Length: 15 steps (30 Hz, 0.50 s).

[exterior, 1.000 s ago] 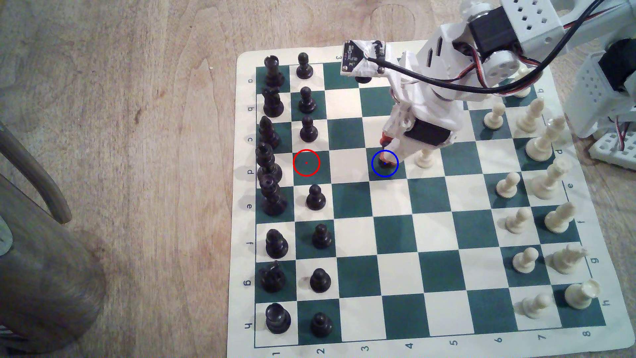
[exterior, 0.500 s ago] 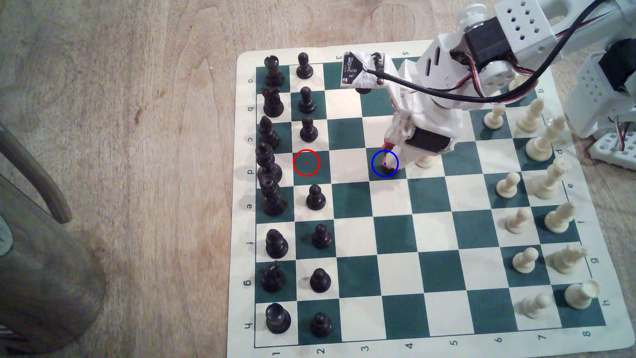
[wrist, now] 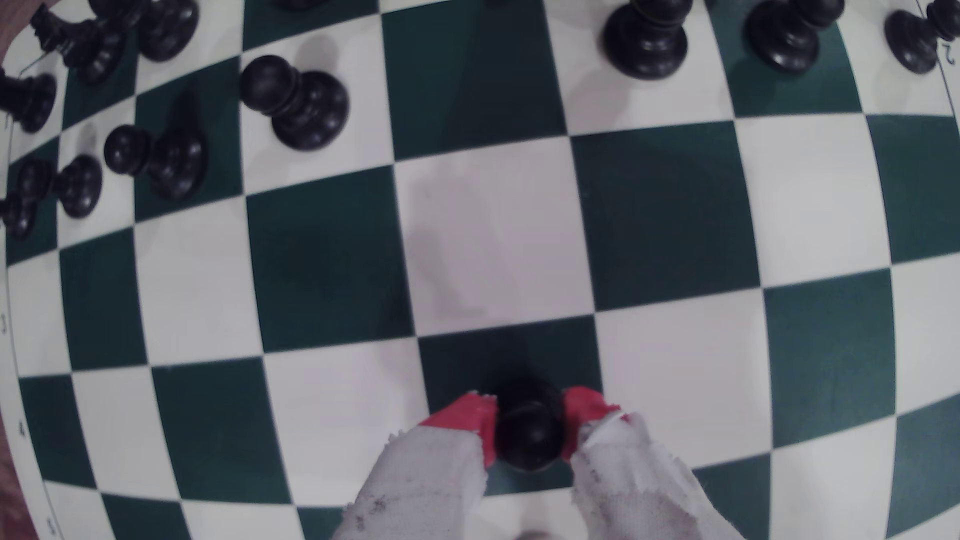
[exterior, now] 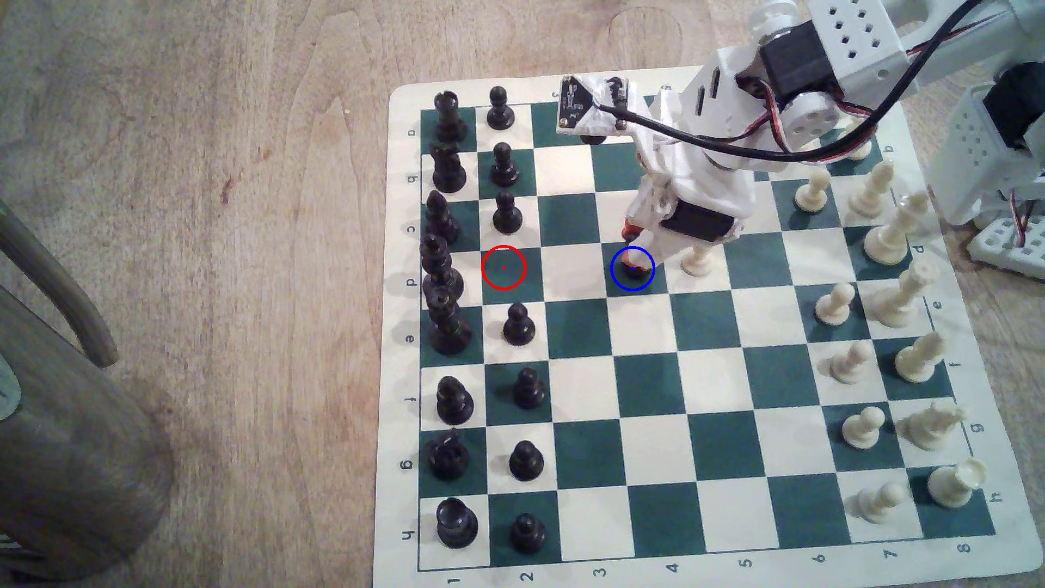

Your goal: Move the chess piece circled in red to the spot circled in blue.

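The chess piece (exterior: pixel 634 271), a small black pawn, stands inside the blue ring on the spot (exterior: pixel 617 286), a dark green square near the board's middle. My gripper (exterior: pixel 632 260) comes down on it from the exterior view's upper right. In the wrist view the red-taped fingertips (wrist: pixel 470 415) press both sides of the pawn's ball head (wrist: pixel 530 436), so the gripper (wrist: pixel 530 415) is shut on it. The pawn's base is on the green square (wrist: pixel 457 363). The red-ringed green square (exterior: pixel 503 280) holds no piece.
A cream pawn (exterior: pixel 697 261) stands one square to the exterior view's right of the gripper, close to the arm. Black pawns (exterior: pixel 507 213) and taller black pieces line the board's left columns, cream pieces (exterior: pixel 836 302) the right. A jug with a curved handle stands off the board at left.
The wrist has dipped slightly lower over the blue-ringed square. The pawn stays inside the blue ring.
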Tool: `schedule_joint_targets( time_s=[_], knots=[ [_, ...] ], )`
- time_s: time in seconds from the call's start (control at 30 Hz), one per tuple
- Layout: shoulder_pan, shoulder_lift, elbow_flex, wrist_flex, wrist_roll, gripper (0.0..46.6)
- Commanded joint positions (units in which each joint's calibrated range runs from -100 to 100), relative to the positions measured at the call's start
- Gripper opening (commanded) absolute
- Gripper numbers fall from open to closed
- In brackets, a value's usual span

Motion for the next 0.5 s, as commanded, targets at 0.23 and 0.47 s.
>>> schedule_joint_targets(
  time_s=[0.23, 0.47],
  knots=[
    [0.2, -2.7, -0.5, -1.0, 0.0, 23.0],
    [0.7, -3.6, 0.7, -0.2, 0.9, 23.3]
  ],
)
